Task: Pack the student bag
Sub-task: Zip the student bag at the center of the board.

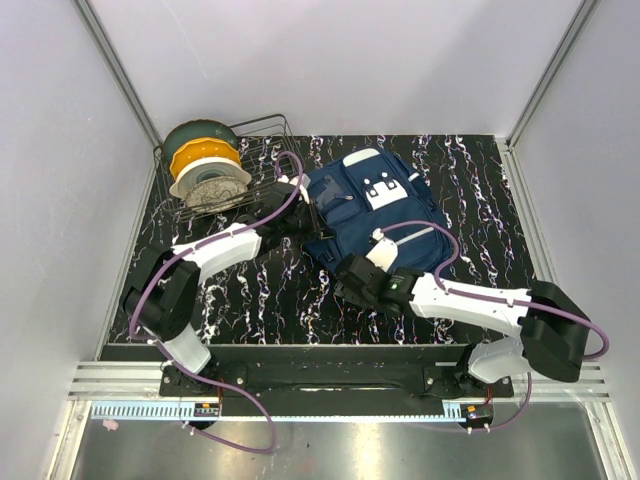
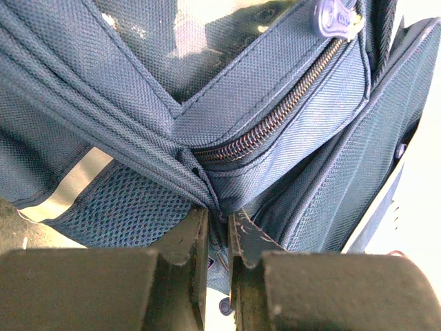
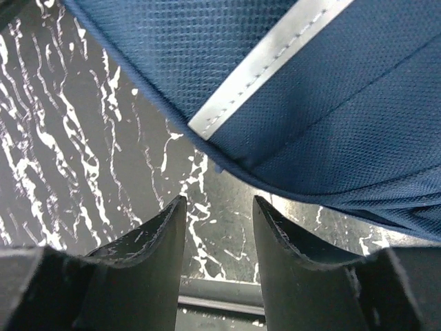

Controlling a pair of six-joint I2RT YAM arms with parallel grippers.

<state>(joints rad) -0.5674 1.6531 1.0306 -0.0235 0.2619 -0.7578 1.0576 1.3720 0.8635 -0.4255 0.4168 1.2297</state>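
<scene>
Here, left gripper (image 2: 219, 231) clamped on student bag (image 1: 372, 208) fabric; right gripper (image 3: 219, 201) apart, just beside it.

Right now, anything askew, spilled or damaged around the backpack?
Nothing spilled or damaged. The navy blue fabric backpack lies flat; its cloth bunches into a fold where the left hand pinches it beside the zipper. The right hand is open, empty.

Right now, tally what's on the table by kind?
Bag: 1
Wire rack: 1
Round items in the rack: 4, going by colour: green, orange, white, speckled beige. They look like dishes.
Total: 6
</scene>
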